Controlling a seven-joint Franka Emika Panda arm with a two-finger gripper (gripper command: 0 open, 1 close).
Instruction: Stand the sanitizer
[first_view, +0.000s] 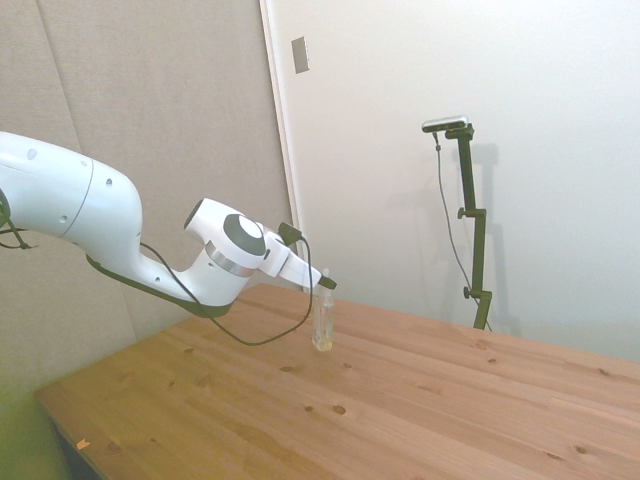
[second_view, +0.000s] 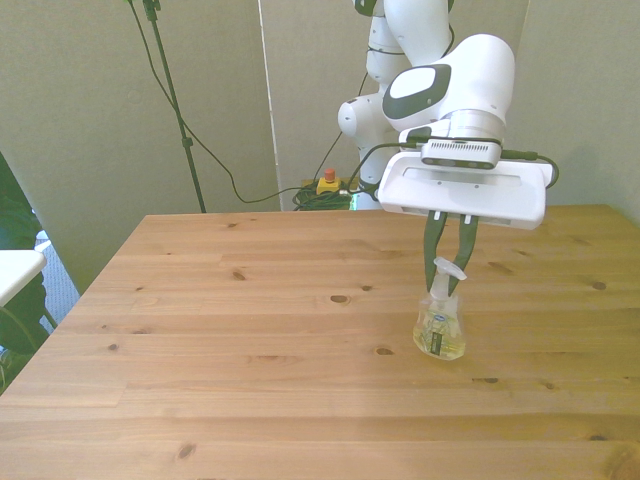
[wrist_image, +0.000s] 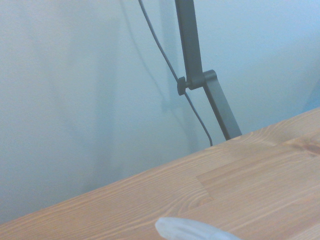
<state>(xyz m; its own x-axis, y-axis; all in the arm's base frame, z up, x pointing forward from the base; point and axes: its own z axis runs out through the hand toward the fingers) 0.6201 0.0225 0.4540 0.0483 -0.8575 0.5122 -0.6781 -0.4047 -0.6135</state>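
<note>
Checking my feeds right now: the sanitizer (second_view: 440, 328) is held upright above the wooden bench (second_view: 250, 330), base off the planks, with the yellowish liquid sitting low in the clear body and the label facing the front camera. In the front view it's toward the front view's right, roughly mid-depth over the bench. In the side view the same bottle (first_view: 322, 322) hangs from the gripper above the bench, close to the wall.

The end effector (second_view: 448, 262) is carrying it by the neck. The two dark fingers converge to a narrow gap right at the white cap and neck, so they look pinched onto the top of the bottle. From the side view the end effector (first_view: 325, 281) sits right at the cap, with the white arm (first_view: 120, 230) slanting down toward it from the picture's left.

The wrist cam isn't much help: mostly pale wall and a strip of wood grain, plus a blurry pale rounded shape at the edge of the frame that I can't identify for sure.

Other stuff I can see in the front view: a coil of green cable (second_view: 320, 195) on the floor behind the bench with a small yellow box with a red button (second_view: 327, 182) on it.
</note>
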